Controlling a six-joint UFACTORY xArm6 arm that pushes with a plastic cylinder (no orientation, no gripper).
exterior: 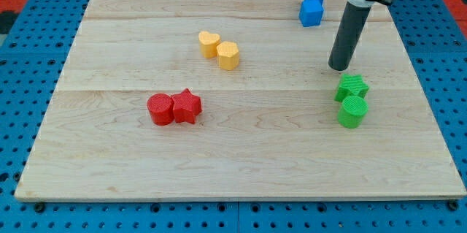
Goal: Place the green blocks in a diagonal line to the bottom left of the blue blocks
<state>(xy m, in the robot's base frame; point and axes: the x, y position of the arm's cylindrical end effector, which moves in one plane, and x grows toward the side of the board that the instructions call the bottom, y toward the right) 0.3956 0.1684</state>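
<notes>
A green star block point(352, 87) and a green cylinder block point(352, 112) touch each other at the board's right, the cylinder just below the star. Blue blocks point(311, 9) sit as one cluster at the view's top right; how many there are is unclear. My tip point(339, 67) rests on the board just above and slightly left of the green star, close to it, and below right of the blue blocks.
A yellow heart block point(209, 44) and a yellow hexagon block point(228, 55) touch at upper centre. A red cylinder point(160, 109) and a red star point(187, 106) touch at centre left. The wooden board point(241, 174) lies on a blue pegboard.
</notes>
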